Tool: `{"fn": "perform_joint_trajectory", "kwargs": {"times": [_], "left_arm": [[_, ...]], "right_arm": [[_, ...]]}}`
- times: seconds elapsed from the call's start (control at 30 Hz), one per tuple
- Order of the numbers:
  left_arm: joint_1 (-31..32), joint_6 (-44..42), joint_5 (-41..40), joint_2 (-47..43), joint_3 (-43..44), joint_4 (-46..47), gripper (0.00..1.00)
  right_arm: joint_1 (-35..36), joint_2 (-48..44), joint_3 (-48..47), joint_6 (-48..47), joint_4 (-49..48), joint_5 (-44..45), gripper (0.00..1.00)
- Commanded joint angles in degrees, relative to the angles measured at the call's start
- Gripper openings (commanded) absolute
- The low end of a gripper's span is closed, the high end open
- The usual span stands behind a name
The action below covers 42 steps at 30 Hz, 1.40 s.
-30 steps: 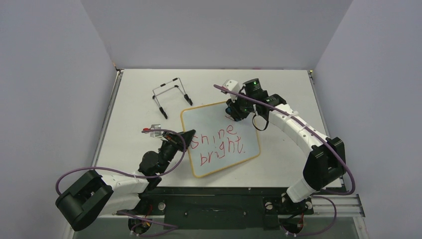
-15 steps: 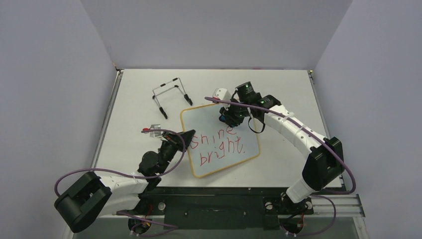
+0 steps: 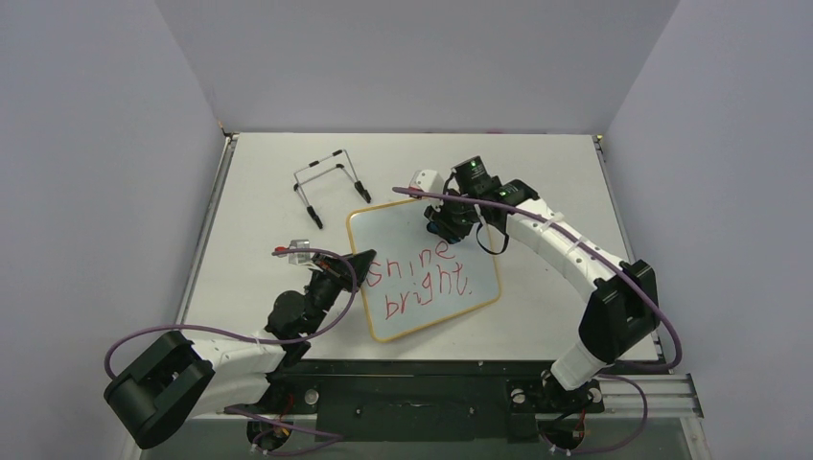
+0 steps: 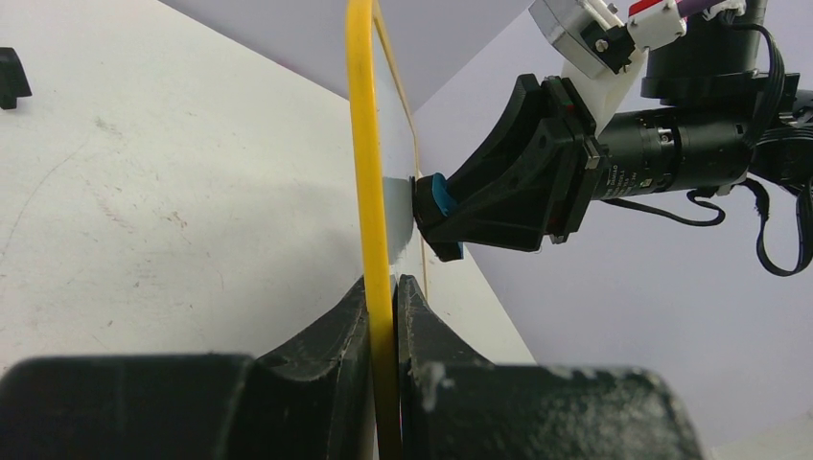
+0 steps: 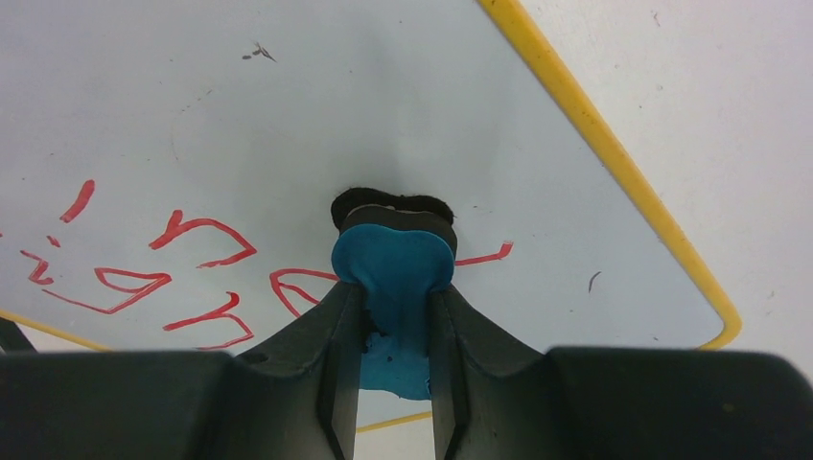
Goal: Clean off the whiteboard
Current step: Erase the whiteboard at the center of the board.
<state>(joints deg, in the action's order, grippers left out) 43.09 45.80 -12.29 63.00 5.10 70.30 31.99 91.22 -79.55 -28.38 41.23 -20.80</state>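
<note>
Starting by the counter's (image 3: 556,172) left edge, we find the stand (image 3: 320,164) toward the far-left corner, standing apart from everything else. Nearer us and a little right, the left fingers (image 3: 362,259) are closed on the whiteboard (image 3: 398,230), pinching the left side of its yellow frame (image 4: 369,192). The whiteboard sits about mid-counter, turned askew to the counter's edges. Red writing (image 3: 422,278) reading "shine bright" fills its middle, and the near part below the words is blank. Further right, over the whiteboard's far part, a blue eraser (image 5: 395,264) presses its dark pad against the white face just above the writing. The right fingers (image 3: 443,228) are clamped on that eraser from both sides. The right arm reaches in from the counter's near-right corner.
</note>
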Motion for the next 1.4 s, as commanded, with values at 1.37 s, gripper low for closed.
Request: {"fn": "perform_joint_trajectory", "kwargs": {"times": [1.37], "left_arm": [[0.6,-14.6,7.0,-0.7,7.6,-4.1,0.0]], "right_arm": [[-12.8,-17.5,5.5,2.2,-3.2,-28.2,0.0]]}}
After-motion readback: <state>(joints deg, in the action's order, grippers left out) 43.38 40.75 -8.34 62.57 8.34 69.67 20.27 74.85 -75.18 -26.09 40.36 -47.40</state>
